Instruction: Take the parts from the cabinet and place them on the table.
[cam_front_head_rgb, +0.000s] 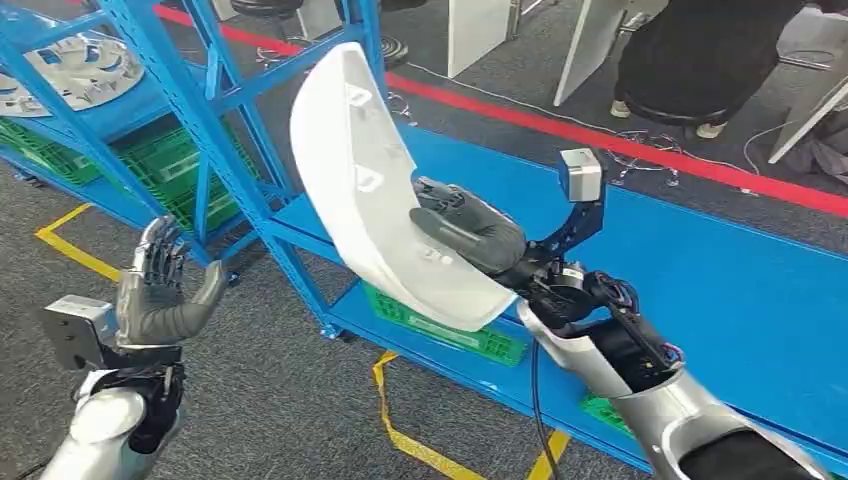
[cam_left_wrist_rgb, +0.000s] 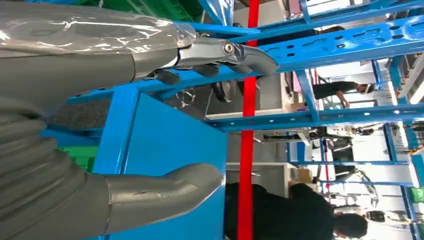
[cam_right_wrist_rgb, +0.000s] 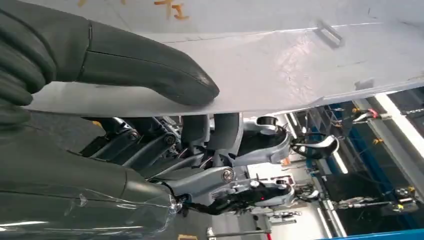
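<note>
The white part (cam_front_head_rgb: 375, 190) is held aloft in the right hand (cam_front_head_rgb: 470, 232), thumb pressed on its face, above the blue surface (cam_front_head_rgb: 720, 290) beside the cabinet (cam_front_head_rgb: 215, 110). The left hand (cam_front_head_rgb: 160, 290) is raised open, holding nothing. This looks like the carry step; next it needs lowering flat onto the surface.

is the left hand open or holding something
Open. The left hand is raised beside the blue rack with its fingers spread and nothing between them; the left wrist view shows an empty gap between thumb and fingers.
</note>
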